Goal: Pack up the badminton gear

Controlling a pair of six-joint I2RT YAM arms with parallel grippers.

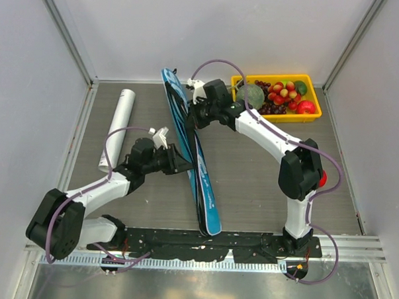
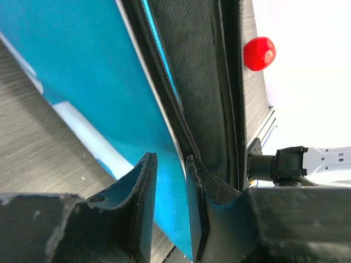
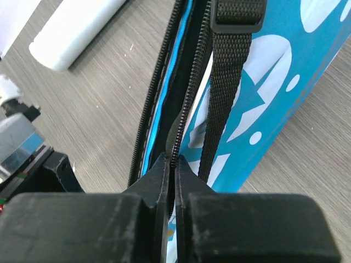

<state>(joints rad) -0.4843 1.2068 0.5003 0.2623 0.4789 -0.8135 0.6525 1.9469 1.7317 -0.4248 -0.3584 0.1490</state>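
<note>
Currently the blue bag (image 1: 197,169) stands on its long edge on the table (image 1: 251,188), held by the right gripper with its zip parted along the top. The right gripper (image 3: 171,167) is all but closed, its jaws pinching one zipper edge at the bag's mouth. A black strap (image 3: 226,82) runs just to the right of its fingers over the white-patterned panel. The left gripper (image 2: 170,211) is narrowed to a slim gap filled by the bag's blue side panel, which it does not yet clamp, further toward the narrow end than the right gripper is. A white tube (image 1: 117,129) lies flat on the left gripper's outer side, apart from the bag. A yellow tray (image 1: 280,117) of fruit sits behind the right gripper's wrist, and a red fruit (image 2: 259,53) shows past the bag from the left gripper, well apart.
</note>
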